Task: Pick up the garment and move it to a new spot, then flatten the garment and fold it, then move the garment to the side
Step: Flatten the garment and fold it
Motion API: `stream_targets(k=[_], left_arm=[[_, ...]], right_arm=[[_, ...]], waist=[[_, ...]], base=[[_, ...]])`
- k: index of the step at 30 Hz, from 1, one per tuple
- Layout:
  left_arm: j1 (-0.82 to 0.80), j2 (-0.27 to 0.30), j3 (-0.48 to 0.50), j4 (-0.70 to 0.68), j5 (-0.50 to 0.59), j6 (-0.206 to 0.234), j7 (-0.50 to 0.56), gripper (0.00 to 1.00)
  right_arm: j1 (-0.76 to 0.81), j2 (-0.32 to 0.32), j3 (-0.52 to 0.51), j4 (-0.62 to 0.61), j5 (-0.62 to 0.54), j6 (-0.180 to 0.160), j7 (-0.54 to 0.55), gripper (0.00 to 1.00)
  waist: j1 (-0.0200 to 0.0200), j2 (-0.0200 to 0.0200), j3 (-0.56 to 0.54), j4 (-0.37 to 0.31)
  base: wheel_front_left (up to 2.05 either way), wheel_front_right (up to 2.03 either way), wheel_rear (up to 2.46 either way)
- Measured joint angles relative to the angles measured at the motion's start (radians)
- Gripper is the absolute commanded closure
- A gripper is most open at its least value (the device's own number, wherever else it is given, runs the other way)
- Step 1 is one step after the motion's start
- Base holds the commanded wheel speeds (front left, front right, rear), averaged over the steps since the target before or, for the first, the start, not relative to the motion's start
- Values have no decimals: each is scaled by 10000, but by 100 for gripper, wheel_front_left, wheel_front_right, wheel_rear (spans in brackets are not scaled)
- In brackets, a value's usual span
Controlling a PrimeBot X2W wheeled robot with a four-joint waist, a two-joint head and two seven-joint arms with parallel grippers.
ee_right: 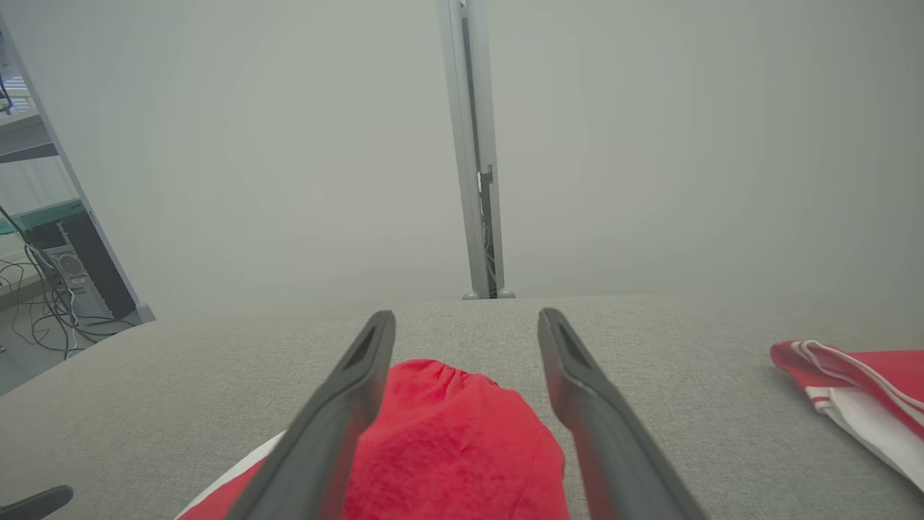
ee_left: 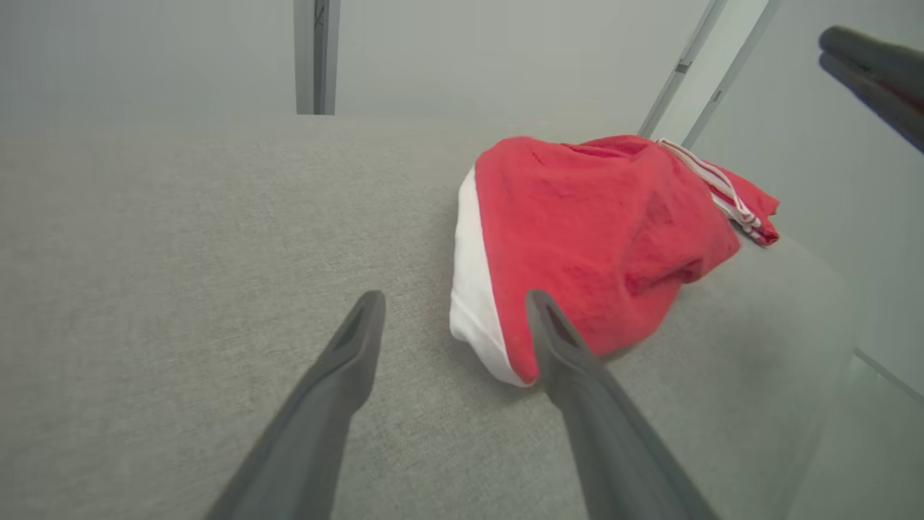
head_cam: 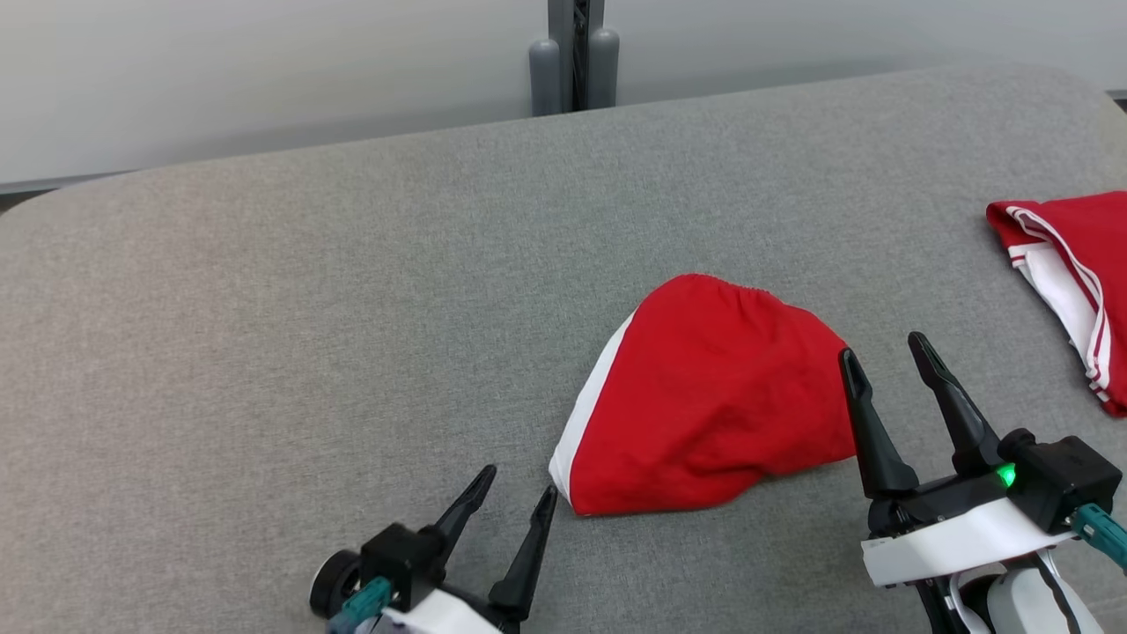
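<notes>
grey padded surface (head_cam: 264,352) bears red garment (head_cam: 704,396), pale wall (head_cam: 264,70) behind; left tool (head_cam: 519,482), right tool (head_cam: 882,346) spread empty

The red garment (head_cam: 704,396), white-banded along 1 edge, lies folded and rumpled on the grey surface (head_cam: 264,352).

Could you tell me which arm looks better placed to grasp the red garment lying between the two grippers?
Probably the left. The right gripper is open with the red garment lying between its fingers in the right wrist view; the left gripper is open too, but lower, right beside the garment's near corner.
</notes>
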Motion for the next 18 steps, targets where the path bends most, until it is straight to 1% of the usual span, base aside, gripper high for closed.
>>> stream_targets(k=[4, 7, 13, 14, 15, 16, 18], left_arm=[[-805, 0, -537, 838, -360, -98, 0, 0], [-1489, 4, -1198, 1597, -662, -113, 2, 0], [-2226, 6, -1935, 2276, -982, -144, 0, 0], [-2289, -2, -1985, 2311, -1012, -146, 0, 16], [-2336, -6, -2021, 2328, -1026, -146, 0, 64], [-2391, -4, -2013, 2336, -1035, -155, 0, 100], [-2460, 8, -1898, 2234, -1068, -155, 0, 100]], right_arm=[[-140, -8, 46, -27, 35, 0, -2, 0], [-217, -38, 81, -50, 63, 0, -2, 0], [-382, -67, 69, -50, 82, 0, -6, 0], [-382, -63, 69, -50, 90, 0, -8, 0], [-383, -61, 65, -46, 92, 0, -8, 0], [-383, -58, 65, -40, 92, 0, -8, 0], [-383, -44, 61, -25, 92, 0, -10, 0]], waist=[[0, 0, 250, -91], [0, 0, 514, -223], [0, 0, 801, -483], [0, 0, 823, -519], [0, 0, 838, -548], [0, 0, 843, -570], [0, 0, 814, -587]], base=[[0, 0, 0], [0, 0, 0], [0, 0, 0], [0, 0, 0], [0, 0, 0], [0, 0, 0], [0, 0, 0]])
